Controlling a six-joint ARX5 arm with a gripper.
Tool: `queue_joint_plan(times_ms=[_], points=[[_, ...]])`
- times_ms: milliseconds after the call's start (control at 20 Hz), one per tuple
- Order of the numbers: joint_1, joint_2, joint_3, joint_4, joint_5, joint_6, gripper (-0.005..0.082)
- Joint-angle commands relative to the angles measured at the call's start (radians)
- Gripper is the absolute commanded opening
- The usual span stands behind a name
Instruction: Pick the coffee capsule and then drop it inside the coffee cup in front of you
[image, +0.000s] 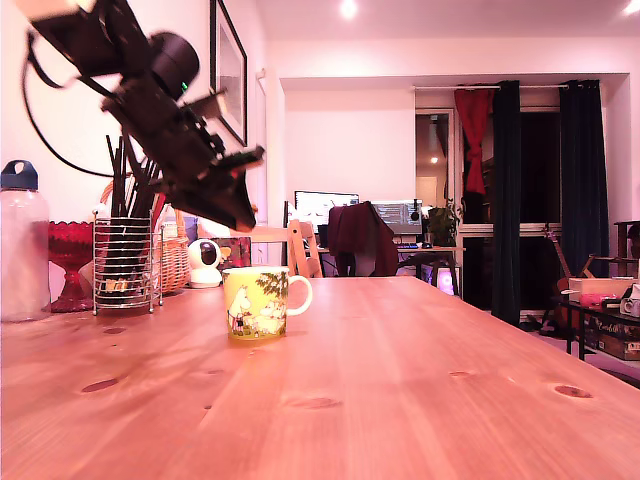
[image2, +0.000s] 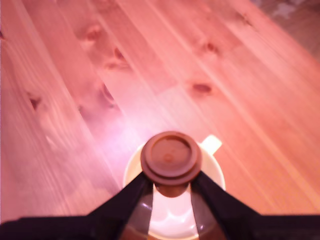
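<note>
Clamped between the fingers of the gripper, the coffee capsule hangs directly above the open mouth of the coffee cup, flat rimmed top facing the wrist camera. Pickup and carry look finished; judging by this alignment, only the release into the cup is left.

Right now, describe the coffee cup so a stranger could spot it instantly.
On the long pine table, below the raised black gripper, stands a yellow ceramic mug with cartoon figures. Unlike the red glass bowl and wire rack behind, it has a white handle.
</note>
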Motion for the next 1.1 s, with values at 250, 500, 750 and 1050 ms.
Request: queue_joint_plan(times_ms=[250,500,750,1050], points=[[0.005,0.106,0.118,-0.115,0.014,0.013,0.0115],[0.005,0.123,0.119,-0.142,0.024,0.016,0.0115],[0.005,0.124,0.121,-0.185,0.024,0.024,0.0115],[0.005,0.124,0.121,-0.187,0.024,0.026,0.0115]])
